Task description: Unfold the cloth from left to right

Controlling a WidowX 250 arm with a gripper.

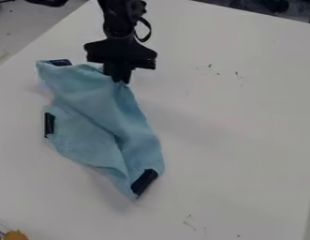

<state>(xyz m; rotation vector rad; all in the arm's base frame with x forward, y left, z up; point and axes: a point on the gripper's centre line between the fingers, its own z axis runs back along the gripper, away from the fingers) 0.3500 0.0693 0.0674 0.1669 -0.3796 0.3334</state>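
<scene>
The black gripper (118,77) comes down from the top edge, left of centre, and is shut on the upper right part of the light blue cloth (98,110). From the fingertips the cloth hangs in a raised fold that slopes down to the lower right. Black patches mark its corners: one at the upper left, one at the left side and one at the bottom. The cloth's lower left part lies on the white table (232,131).
Small dark specks lie on the table at the upper right and near the bottom. An orange-brown object (15,235) sits at the lower left corner. Dark items stand beyond the table's far edge.
</scene>
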